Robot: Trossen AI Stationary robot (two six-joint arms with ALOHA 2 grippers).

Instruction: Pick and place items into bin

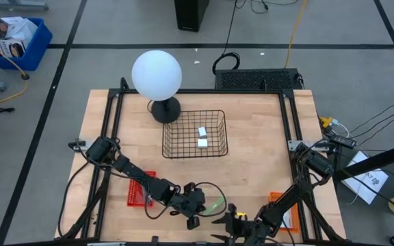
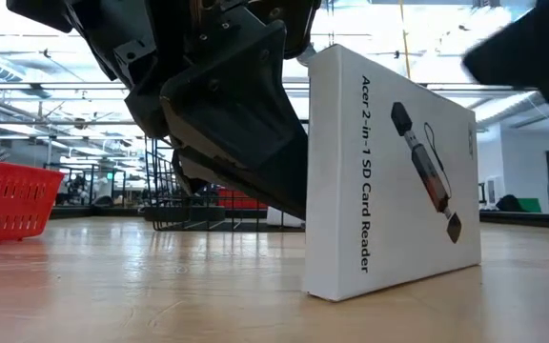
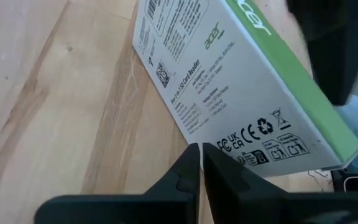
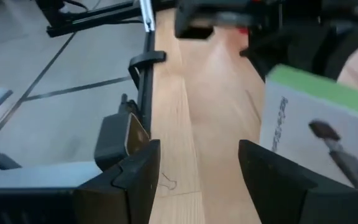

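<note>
A white box with a green side [image 1: 215, 203], printed as an SD card reader [image 2: 389, 171], stands upright on its lower edge on the wooden table near the front edge. My left gripper [image 3: 201, 152] is shut, with its fingertips at the box's printed back face [image 3: 229, 68]. My right gripper [image 4: 197, 174] is open just right of the box [image 4: 316, 118], which stands beside one finger, not between the two. The black wire bin [image 1: 176, 147] sits mid-table with two small white blocks [image 1: 202, 131] lying in it. My left gripper touches the box's printed back face near its lower edge [image 3: 219, 146] with the tips of its shut fingers [image 2: 289, 195]. It comes slanting down from the table's left. The box stands upright, and its bottom edge [image 2: 389, 276] rests on the table.
A big white globe lamp [image 1: 156, 75] stands on a black base behind the bin's left corner. A red basket [image 1: 141, 188] lies at the front left and an orange tray [image 1: 284, 208] at the front right. Bare wood stretches between the box and the bin.
</note>
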